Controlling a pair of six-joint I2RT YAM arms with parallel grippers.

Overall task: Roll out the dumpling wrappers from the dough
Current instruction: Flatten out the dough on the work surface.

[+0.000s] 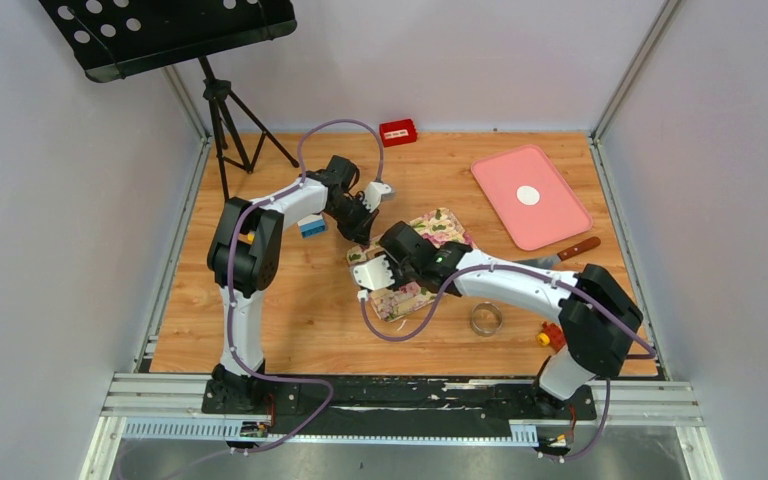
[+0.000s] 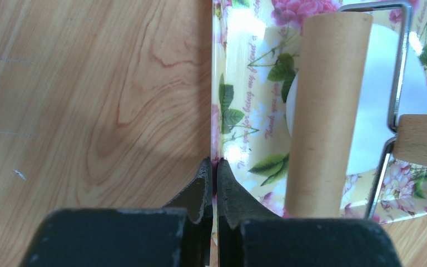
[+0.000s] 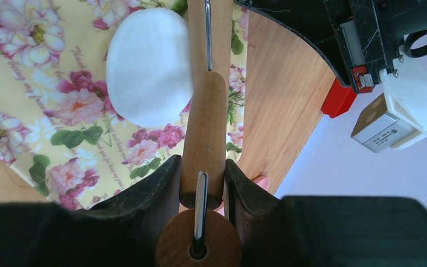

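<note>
A flattened white piece of dough (image 3: 147, 67) lies on a floral mat (image 3: 44, 111) in the middle of the table. My right gripper (image 3: 203, 172) is shut on the wooden handle (image 3: 204, 128) of a small roller. The roller's wooden drum (image 2: 325, 111) rests across the dough (image 2: 381, 111) inside its metal yoke (image 2: 401, 55). My left gripper (image 2: 213, 167) is shut, pinching the edge of the floral mat (image 2: 244, 100) beside the roller. One dumpling wrapper (image 1: 528, 195), a thin white disc, lies on the pink tray (image 1: 550, 225) at the back right.
A metal ring cutter (image 1: 485, 318) stands on the table near the right arm. A wooden-handled blade (image 1: 572, 250) lies beside the pink tray. A white-and-blue block (image 1: 312, 227) sits by the left arm, a red box (image 1: 398, 131) at the back edge, and a tripod stand (image 1: 222, 110) at the back left.
</note>
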